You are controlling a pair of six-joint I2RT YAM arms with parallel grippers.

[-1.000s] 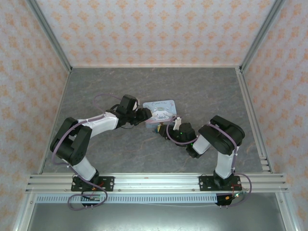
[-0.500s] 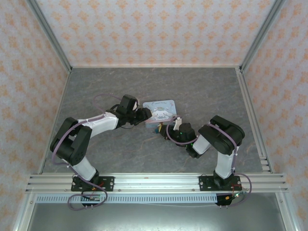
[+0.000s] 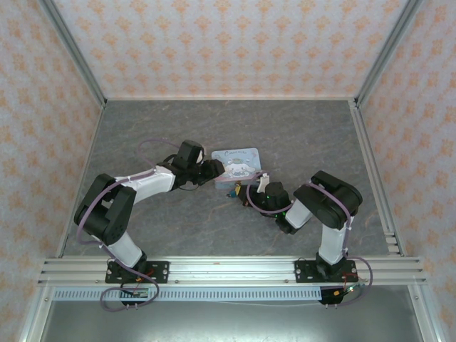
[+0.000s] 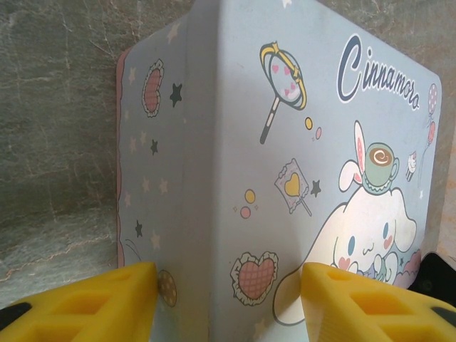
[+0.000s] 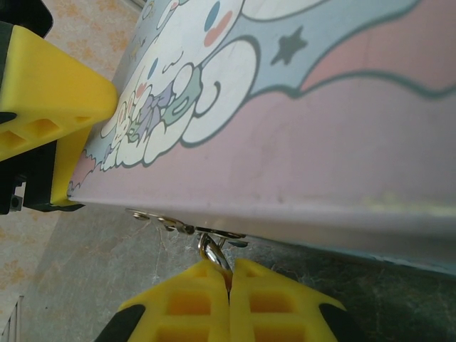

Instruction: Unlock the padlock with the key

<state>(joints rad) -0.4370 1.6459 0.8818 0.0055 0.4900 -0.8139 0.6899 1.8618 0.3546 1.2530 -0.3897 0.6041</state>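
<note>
The padlock's thin metal shackle point(image 5: 214, 251) hangs from the hasp point(image 5: 178, 226) on the front of the pastel cartoon tin point(image 5: 320, 142). My right gripper point(image 5: 229, 274) is shut on the padlock, whose shackle is pinched between the yellow fingers. In the top view this gripper point(image 3: 242, 194) sits at the tin's point(image 3: 239, 162) near edge. My left gripper point(image 4: 228, 285) clamps a corner of the tin point(image 4: 285, 142), one finger on its side and one on its lid. From above it point(image 3: 214, 171) is at the tin's left end. The key is hidden.
The tin rests on the grey marbled table point(image 3: 306, 135), walled by patterned panels and aluminium rails point(image 3: 370, 171). The left gripper's yellow finger point(image 5: 50, 107) shows at the tin's far corner in the right wrist view.
My right gripper has closed its fingers on the padlock at the hasp. Both arms and the tin have stayed almost where they were.
</note>
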